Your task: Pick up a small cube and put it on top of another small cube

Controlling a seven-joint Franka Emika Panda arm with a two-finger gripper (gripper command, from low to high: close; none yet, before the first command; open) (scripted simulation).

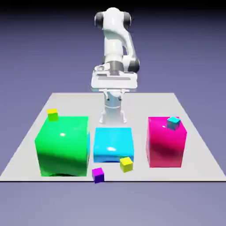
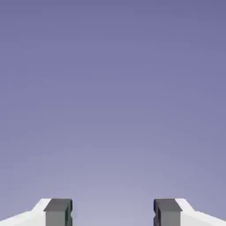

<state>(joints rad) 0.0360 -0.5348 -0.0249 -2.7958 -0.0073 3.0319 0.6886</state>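
Nothing of the stacking is done yet: we see the gripper [image 2: 113, 214] spread wide and empty (only backdrop ahead), while the purple cube [image 1: 98, 175] sits at the table's [image 1: 194, 132] near edge, just beside a yellow cube [image 1: 126, 164].

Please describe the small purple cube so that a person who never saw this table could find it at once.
Start at the big cyan block in the middle of the grey table, between the green block and the pink block. In front of it, near the table's front edge, lie two tiny cubes. The purple cube is the one toward the exterior view's left; its neighbour is yellow.
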